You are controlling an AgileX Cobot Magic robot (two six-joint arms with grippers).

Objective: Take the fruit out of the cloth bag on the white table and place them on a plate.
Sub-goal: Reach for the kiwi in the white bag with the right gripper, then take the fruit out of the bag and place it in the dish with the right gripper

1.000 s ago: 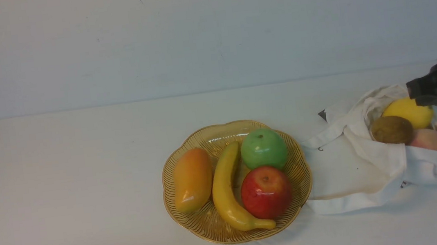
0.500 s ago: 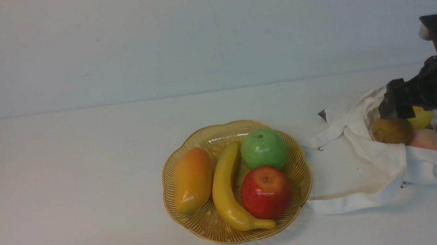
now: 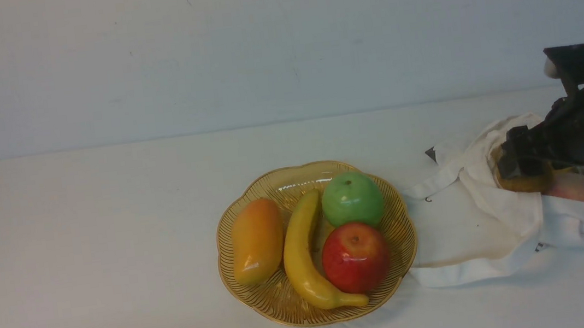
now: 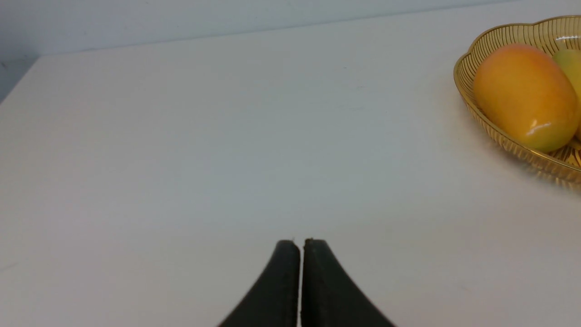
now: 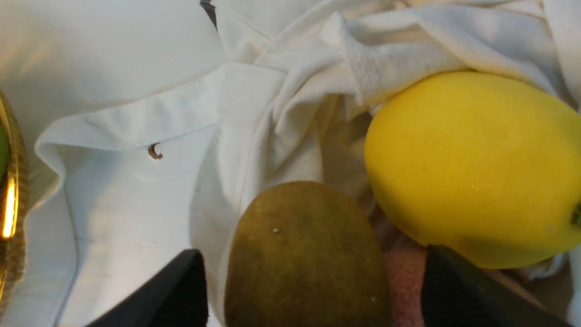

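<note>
The cloth bag [image 3: 474,220] lies open on the white table [image 3: 86,237], right of the plate [image 3: 281,308]. The brown kiwi [image 3: 528,184], the yellow lemon [image 5: 467,168] and the pink peach [image 3: 575,189] sit in its mouth. My right gripper [image 3: 523,165] is down over the kiwi, hiding the lemon in the front view. In the right wrist view the gripper [image 5: 313,252] is open, one finger [image 5: 181,290] against the bag cloth [image 5: 136,190], the other beside the lemon and peach [image 5: 404,281], with the kiwi [image 5: 304,259] between them. My left gripper [image 4: 297,240] is shut and empty above bare table.
The plate holds a mango [image 3: 256,239], a banana [image 3: 302,256], a green apple [image 3: 352,199] and a red apple [image 3: 356,257]. The mango [image 4: 524,95] and plate rim [image 4: 463,77] show in the left wrist view. A wall runs behind the table.
My right arm has come in from the right edge, moving left and down onto the bag's mouth. It now covers the lemon and straddles the kiwi. The fruit has not moved.
</note>
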